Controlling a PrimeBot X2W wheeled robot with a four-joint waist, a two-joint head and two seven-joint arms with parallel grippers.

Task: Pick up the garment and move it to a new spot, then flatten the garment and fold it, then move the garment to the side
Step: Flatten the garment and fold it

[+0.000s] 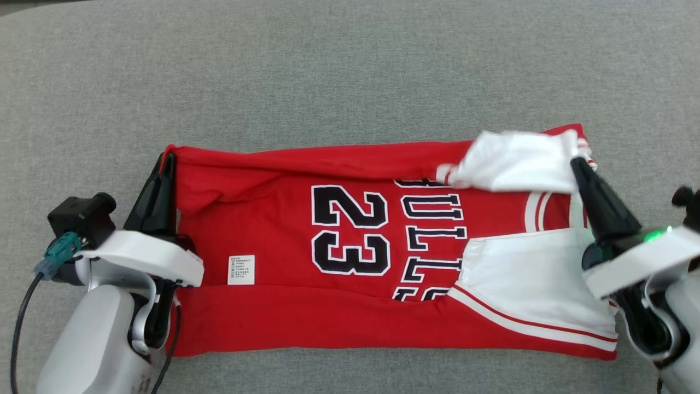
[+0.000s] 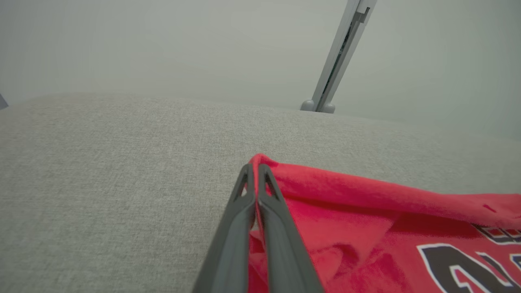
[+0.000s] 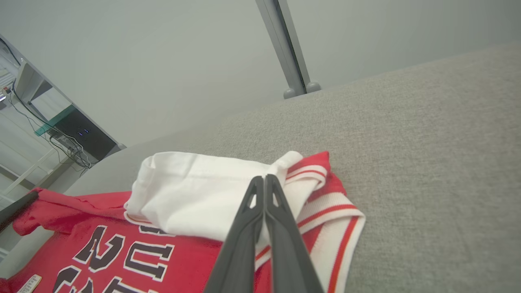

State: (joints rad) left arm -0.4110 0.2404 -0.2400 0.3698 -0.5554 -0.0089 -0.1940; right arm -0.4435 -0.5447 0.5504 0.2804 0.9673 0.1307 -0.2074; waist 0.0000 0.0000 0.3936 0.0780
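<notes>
Garment (image 1: 306, 323), a red jersey with white striped trim, is clamped at both far corners. The left gripper (image 1: 168, 160) has its fingers pressed together on the red far-left corner. The right gripper (image 1: 577, 162) has its fingers together on a white fold (image 1: 514, 161) at the far-right corner, which is turned back over the red. The jersey lies spread sideways across the middle of the surface, with a plain red band along its near edge. Black characters edged in white read "23" and "ULLS", the letter before them mostly covered by the white fold. A small white care label (image 1: 241, 269) sits near the left gripper, its print too small to read. Underneath is a grey woven fabric surface (image 1: 350, 71). Beyond its far edge the wrist views show a pale wall (image 2: 163, 40), a grey metal post (image 2: 338, 57) and, off to one side, a dark shelf (image 3: 81, 140) with cables (image 3: 61, 146).
</notes>
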